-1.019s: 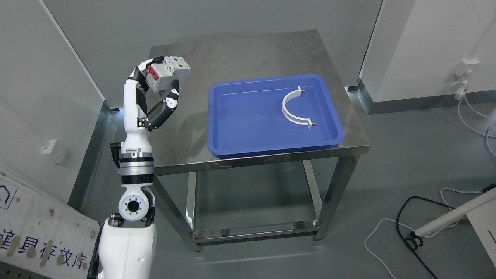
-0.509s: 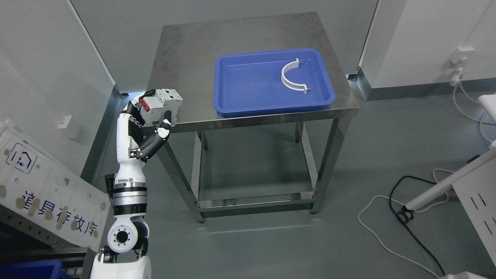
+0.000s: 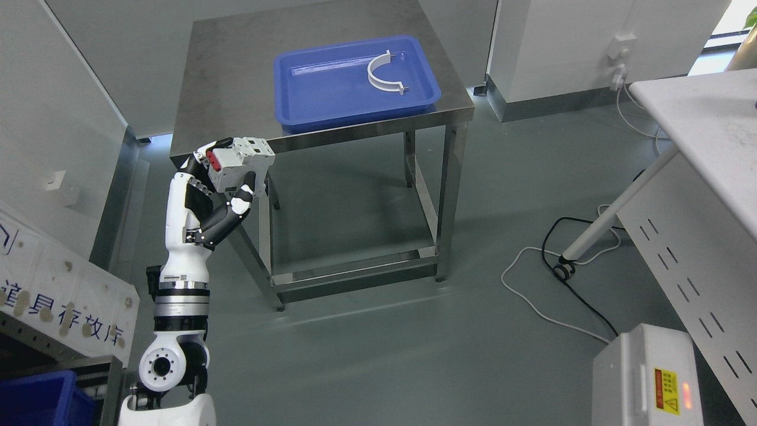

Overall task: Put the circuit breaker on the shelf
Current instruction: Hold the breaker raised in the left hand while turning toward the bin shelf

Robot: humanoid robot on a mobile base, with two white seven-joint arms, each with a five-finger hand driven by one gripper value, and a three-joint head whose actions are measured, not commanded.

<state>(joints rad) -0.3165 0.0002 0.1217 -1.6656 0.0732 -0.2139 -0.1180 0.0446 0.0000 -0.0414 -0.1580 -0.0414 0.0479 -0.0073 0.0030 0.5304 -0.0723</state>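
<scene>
Backing off and swinging round, the view has pushed the table (image 3: 236,71) up to twelve o'clock, and the left hand (image 3: 222,177), still clamped on the breaker (image 3: 242,165), now hangs off the table's near-left corner. Fingers and thumb pinch the grey body, red switch facing nine o'clock; the blue tray (image 3: 331,100) with a white clamp (image 3: 381,77) sits at one o'clock of it
</scene>
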